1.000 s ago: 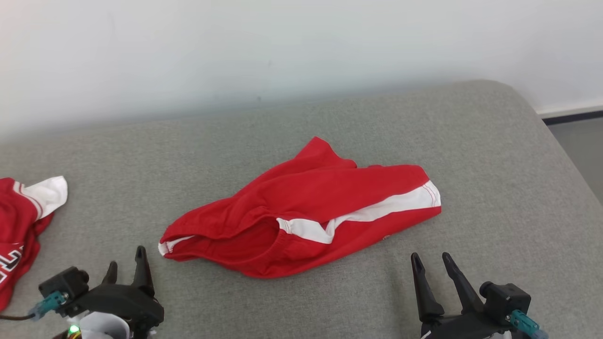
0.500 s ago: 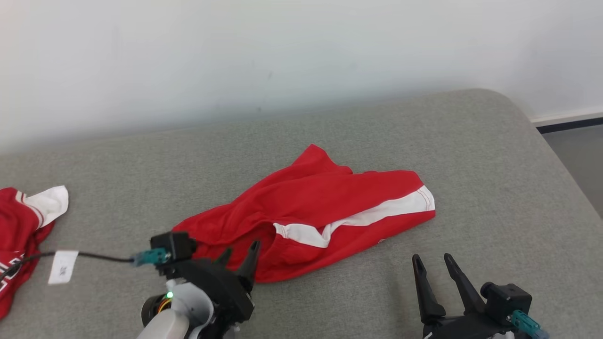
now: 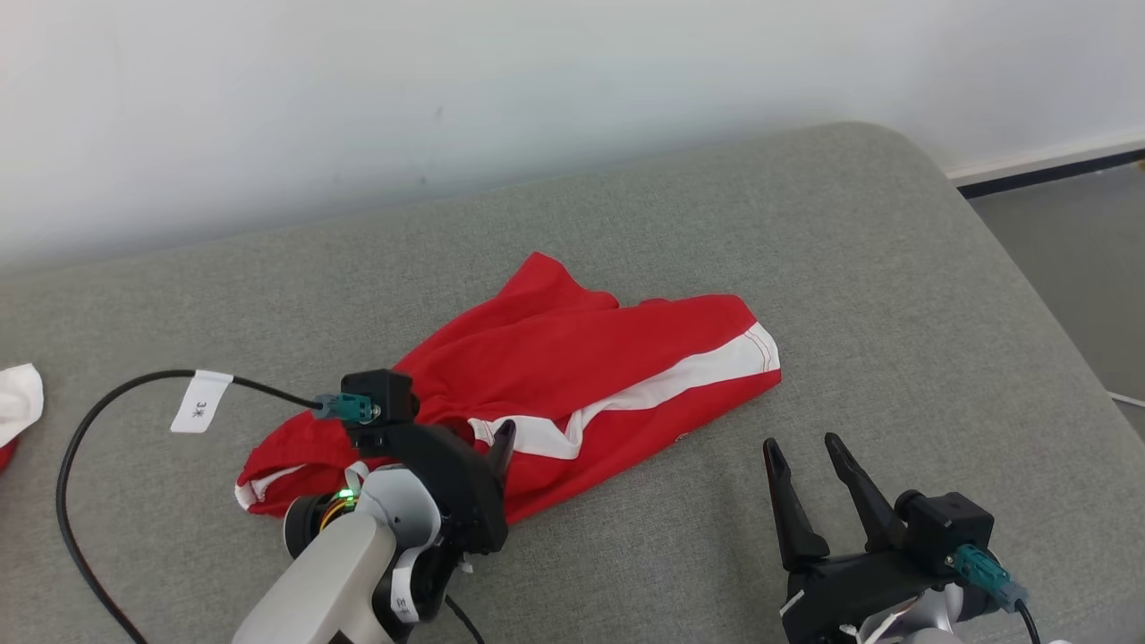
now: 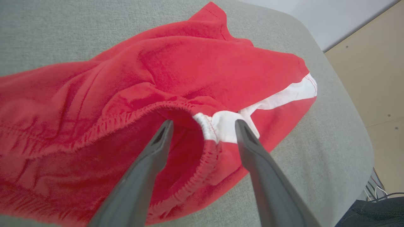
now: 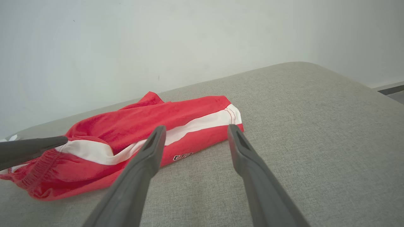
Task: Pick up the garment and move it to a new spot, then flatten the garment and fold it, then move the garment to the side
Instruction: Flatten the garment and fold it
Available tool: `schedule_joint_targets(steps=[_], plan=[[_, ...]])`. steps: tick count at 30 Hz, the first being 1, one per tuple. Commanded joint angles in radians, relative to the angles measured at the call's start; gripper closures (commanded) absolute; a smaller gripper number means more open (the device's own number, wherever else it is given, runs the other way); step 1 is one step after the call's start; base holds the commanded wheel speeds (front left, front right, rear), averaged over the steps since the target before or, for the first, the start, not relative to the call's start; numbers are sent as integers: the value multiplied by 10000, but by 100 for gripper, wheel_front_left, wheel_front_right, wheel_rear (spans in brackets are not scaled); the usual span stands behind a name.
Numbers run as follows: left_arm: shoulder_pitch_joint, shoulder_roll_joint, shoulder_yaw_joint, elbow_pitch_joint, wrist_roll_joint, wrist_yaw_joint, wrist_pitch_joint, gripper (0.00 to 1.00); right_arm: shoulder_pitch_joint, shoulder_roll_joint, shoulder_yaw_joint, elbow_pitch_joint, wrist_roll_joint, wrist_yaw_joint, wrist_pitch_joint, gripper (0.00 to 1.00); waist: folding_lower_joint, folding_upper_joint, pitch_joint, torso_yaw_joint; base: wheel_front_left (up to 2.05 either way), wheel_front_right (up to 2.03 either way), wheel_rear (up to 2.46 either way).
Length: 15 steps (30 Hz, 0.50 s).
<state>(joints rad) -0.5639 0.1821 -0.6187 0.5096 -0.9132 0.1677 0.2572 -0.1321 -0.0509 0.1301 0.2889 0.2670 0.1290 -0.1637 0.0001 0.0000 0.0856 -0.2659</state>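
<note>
Looking along the right gripper: two long dark fingers spread wide, rising from the bottom edge over bare grey cushion. Beyond the tips, a red garment crumpled near the cushion's back edge, just below the pale wall. Crossed lengthwise by a white stripe, ending at a stitched hem on the right. Small dark logo printed close to the garment's near edge. Gathered elastic waistband bunched at the left. Poking in from the left, another dark finger, tip at the waistband end of the stripe; touching or not, impossible to tell. Rounded cushion corner at far right, dark baseboard past it.
</note>
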Motion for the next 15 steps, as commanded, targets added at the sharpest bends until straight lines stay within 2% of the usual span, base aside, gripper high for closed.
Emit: schedule_joint_targets(steps=[1,3,6,8,13,15], plan=[[-188,-31,-36,158,90,7,50,3,-130,-32,29,46,45,35,-77,0,-1,0,146,-84,0,0,0],[-292,-7,-35,287,93,-77,30,13,-171,-30,56,102,58,35,-104,0,-1,0,186,-80,0,0,0],[-373,-62,-51,437,85,-120,-16,50,-325,-68,90,189,35,35,-110,0,-1,0,201,-29,0,0,0],[-386,-96,-78,509,75,-113,2,56,-382,-135,83,250,13,35,-72,0,-1,0,178,37,0,0,0],[-338,-151,-128,515,24,-158,52,63,-557,-327,80,318,-5,35,79,0,-1,0,127,209,0,0,0],[-296,-155,-187,458,42,-178,76,92,-703,-433,14,374,95,35,323,0,-1,0,135,308,0,0,0]])
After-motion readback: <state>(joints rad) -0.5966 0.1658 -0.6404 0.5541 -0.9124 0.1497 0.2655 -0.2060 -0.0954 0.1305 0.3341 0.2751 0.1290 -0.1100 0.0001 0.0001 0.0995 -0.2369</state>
